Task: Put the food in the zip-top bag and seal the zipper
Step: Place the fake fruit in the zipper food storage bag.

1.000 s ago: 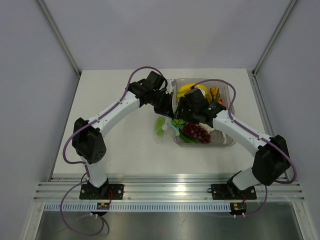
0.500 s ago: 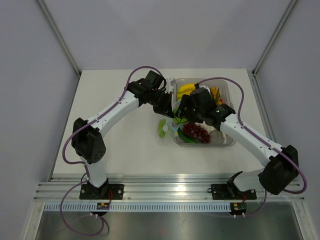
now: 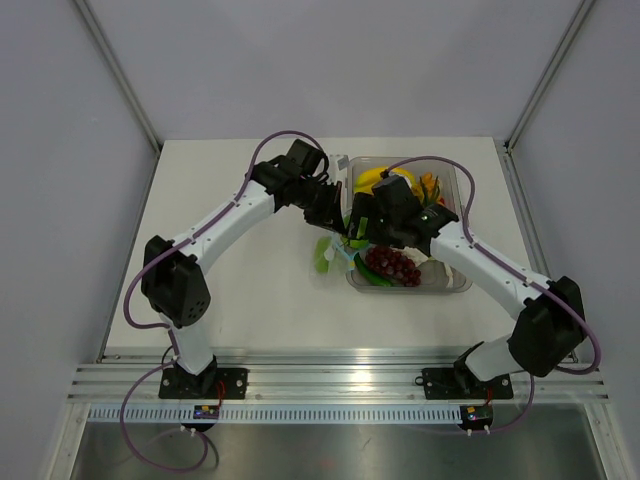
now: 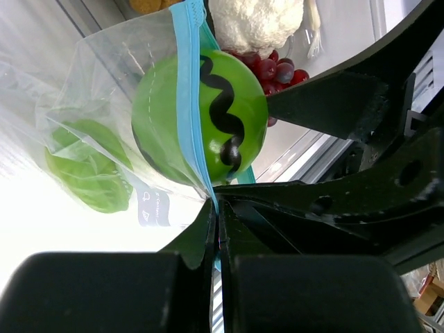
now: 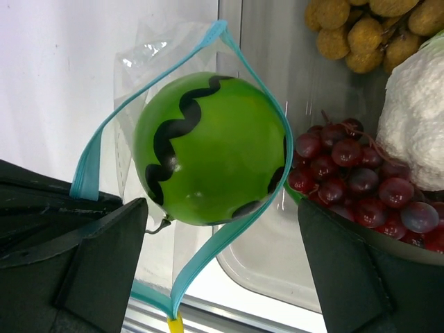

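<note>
The zip-top bag hangs open at the tub's left edge, also in the top view. My left gripper is shut on its light-blue zipper. A bright green round piece with black wavy stripes sits in the bag's mouth, ringed by the zipper strip. A leafy green piece lies deeper in the bag. My right gripper is wide open just behind the ball, its fingers clear of it. No pinkish piece is in view.
The rigid clear tub stands right of the bag, holding red grapes, cauliflower, bananas and small brownish fruits. Both wrists are crowded together at the tub's left rim. A metal rail runs along the near table edge.
My right wrist has shifted a little left and away toward the bag, and its elbow has swung. The left arm has stayed almost still, holding the bag.
</note>
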Tool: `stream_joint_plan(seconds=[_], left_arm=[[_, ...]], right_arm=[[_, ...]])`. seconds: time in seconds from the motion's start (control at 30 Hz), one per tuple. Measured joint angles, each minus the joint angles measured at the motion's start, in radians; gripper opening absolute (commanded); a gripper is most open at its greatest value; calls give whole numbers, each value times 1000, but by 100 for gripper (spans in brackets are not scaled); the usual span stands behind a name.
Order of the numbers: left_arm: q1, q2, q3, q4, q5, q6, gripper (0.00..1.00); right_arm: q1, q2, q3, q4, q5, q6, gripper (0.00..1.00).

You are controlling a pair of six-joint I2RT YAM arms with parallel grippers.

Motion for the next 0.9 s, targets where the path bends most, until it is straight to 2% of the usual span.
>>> stream_joint_plan(seconds=[0.3, 0.43, 0.47, 0.53, 0.67, 0.9], left_arm=[[1, 0, 0, 5, 24, 0, 0], [1, 0, 0, 7, 32, 0, 0], [1, 0, 0, 7, 33, 0, 0], [2, 0, 0, 8, 37, 0, 0], [4, 0, 0, 9, 40, 0, 0], [7, 0, -2, 11, 47, 0, 0]], right_arm=[[3, -143, -13, 12, 61, 16, 93], [-16, -222, -79, 40, 66, 54, 82], [-32, -237, -105, 50, 59, 67, 75], [-97, -265, -175, 79, 26, 95, 70], [-205, -260, -287, 110, -39, 149, 69], [-214, -198, -328, 172, -122, 196, 68]])
